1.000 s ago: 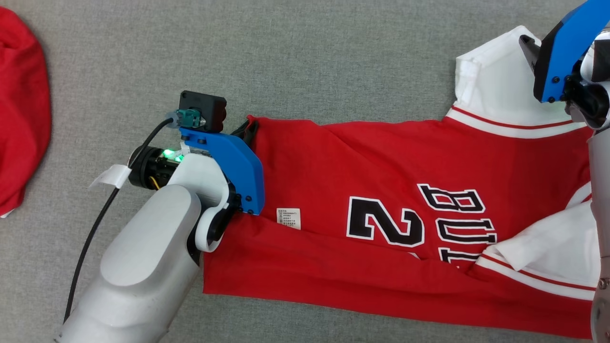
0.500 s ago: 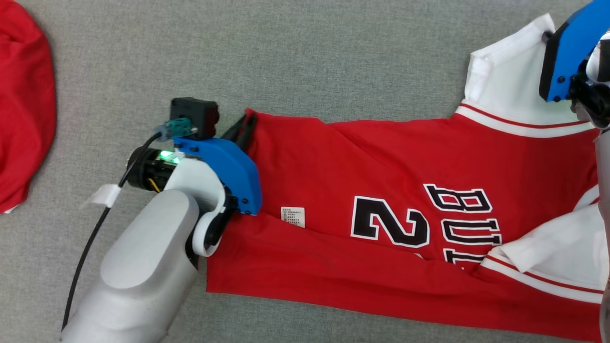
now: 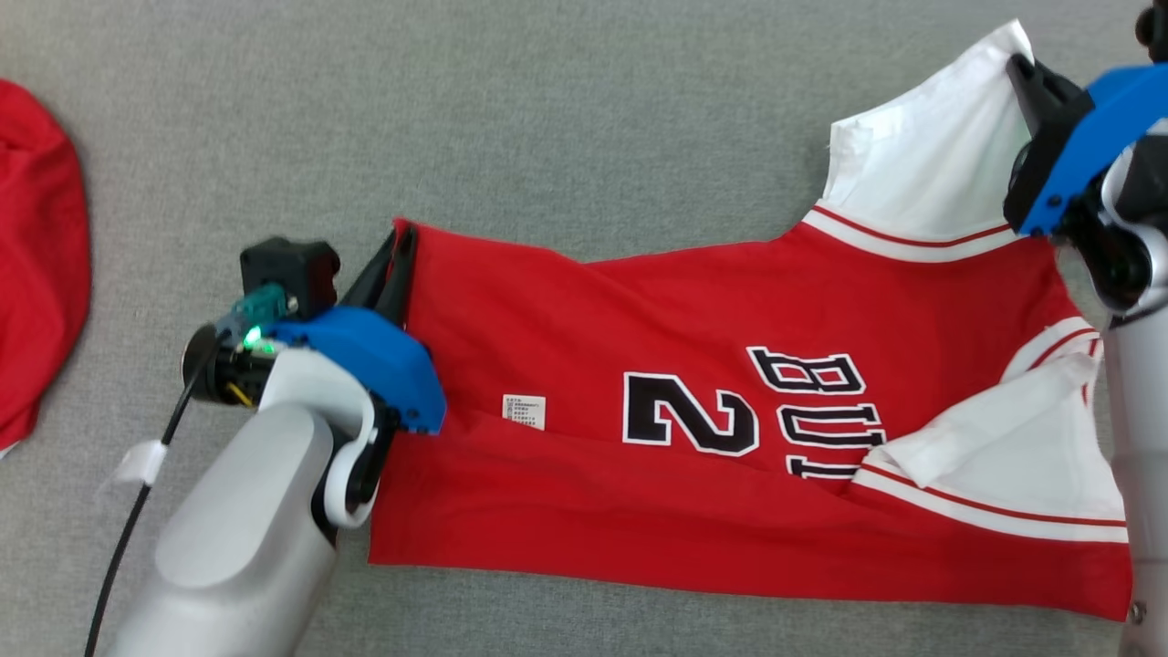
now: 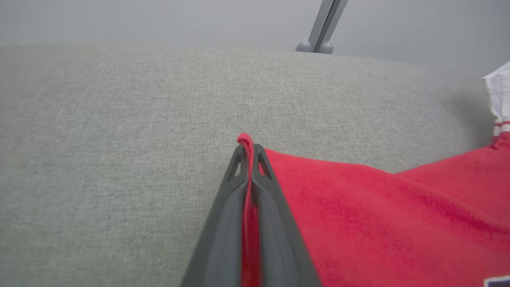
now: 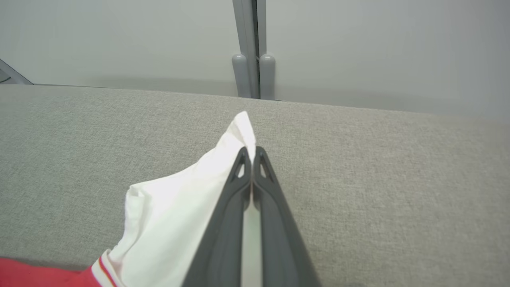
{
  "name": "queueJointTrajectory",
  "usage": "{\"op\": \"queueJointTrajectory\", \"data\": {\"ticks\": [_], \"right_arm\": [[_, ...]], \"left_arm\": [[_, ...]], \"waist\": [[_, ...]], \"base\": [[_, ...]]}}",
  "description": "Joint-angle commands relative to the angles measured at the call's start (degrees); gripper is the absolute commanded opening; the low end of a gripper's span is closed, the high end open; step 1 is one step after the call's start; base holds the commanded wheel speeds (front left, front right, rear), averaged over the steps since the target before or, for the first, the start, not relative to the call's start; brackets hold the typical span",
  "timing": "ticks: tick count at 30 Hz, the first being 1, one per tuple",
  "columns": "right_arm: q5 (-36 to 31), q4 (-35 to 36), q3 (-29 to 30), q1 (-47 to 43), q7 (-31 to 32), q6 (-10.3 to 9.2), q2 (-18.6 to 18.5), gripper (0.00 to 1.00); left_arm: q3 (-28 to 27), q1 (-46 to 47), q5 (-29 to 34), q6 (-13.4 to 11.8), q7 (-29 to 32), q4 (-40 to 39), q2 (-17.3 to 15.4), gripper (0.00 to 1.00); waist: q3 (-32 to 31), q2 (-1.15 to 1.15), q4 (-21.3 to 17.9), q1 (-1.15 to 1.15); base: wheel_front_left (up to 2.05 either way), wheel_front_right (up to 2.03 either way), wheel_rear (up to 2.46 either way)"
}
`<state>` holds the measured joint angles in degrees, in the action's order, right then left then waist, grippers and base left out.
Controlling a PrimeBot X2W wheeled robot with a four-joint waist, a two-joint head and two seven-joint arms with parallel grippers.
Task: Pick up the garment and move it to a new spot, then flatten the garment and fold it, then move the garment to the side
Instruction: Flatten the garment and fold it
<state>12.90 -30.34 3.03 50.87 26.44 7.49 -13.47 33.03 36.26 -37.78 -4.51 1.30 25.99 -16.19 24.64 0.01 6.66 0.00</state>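
At the far left of the head view we see another red cloth (image 3: 41,255) on the grey padded surface (image 3: 584,119), well apart from the work. To its right, our left gripper (image 3: 402,239) is clamped on the upper hem corner of the red garment (image 3: 584,365). In the left wrist view its two fingers (image 4: 223,223) press together with a thin fold of red fabric between them, and a small tip comes out past the fingertips. The left forearm (image 3: 237,529) rises from the lower left, fingers pointing up and slightly right. The garment lies spread on the surface, long axis left to right, hem at the left, sleeves at the right, the print turned sideways. At the right, our right gripper (image 3: 1020,66) is closed on the tip of the upper white sleeve (image 3: 922,164), its arm coming along the right edge.
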Motion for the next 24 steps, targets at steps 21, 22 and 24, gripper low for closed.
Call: {"op": "queueJointTrajectory", "data": {"ticks": [21,22,24], "right_arm": [[9.65,28.3,2.82,-34.77,7.85,0.02,1.92,0.0],[9.7,29.75,3.12,-36.44,8.68,0.01,2.3,0.0],[8.75,32.41,3.59,-39.43,10.24,0.02,3.0,0.0]], "left_arm": [[1.23,-14.63,0.75,0.53,-9.15,-3.3,-5.43,0.0],[1.13,-15.08,0.59,0.55,-9.51,-3.13,-5.58,0.0],[0.91,-15.53,0.59,0.42,-10.19,-2.79,-5.74,0.0]], "waist": [[-8.75,-0.01,-3.75,0.0],[-8.88,-0.01,-3.93,0.0],[-9.1,-0.01,-4.28,0.0]], "base": [[0.0,0.0,0.0],[0.0,0.0,0.0],[0.0,0.0,0.0]]}}
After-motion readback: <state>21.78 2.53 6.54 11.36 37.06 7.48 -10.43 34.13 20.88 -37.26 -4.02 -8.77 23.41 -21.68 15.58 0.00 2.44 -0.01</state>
